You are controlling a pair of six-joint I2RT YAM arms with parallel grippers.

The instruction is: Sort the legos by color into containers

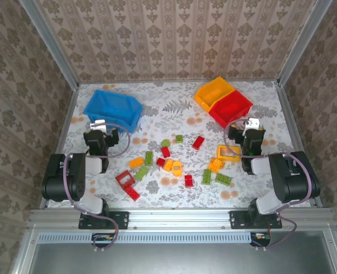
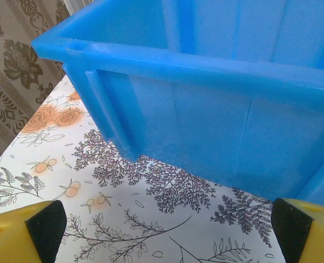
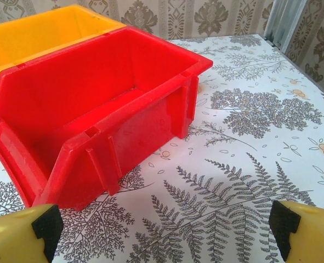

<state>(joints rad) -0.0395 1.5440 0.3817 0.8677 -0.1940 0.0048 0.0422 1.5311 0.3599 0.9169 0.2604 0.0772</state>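
Sorting has not started, as far as the views show: the legos (image 1: 168,165) all lie loose on the table (image 1: 174,108), scattered in a band across its near half between the two arms, with reds, greens and orange-yellows mixed together. A yellow frame (image 1: 228,153) lies just beside the right arm and a red frame (image 1: 125,178) sits near the left one. The blue bin (image 1: 114,108) stands at the far left, and the yellow bin (image 1: 214,91) and red bin (image 1: 231,107) stand touching at the far right. All three look empty; the right wrist view shows the red bin's floor bare. The left gripper (image 2: 167,233) hangs low in front of the blue bin's wall, jaws spread wide with nothing between them. The right gripper (image 3: 167,233) faces the red bin, equally wide apart and empty. Every brick is left to pick and drop, so the whole job lies ahead.
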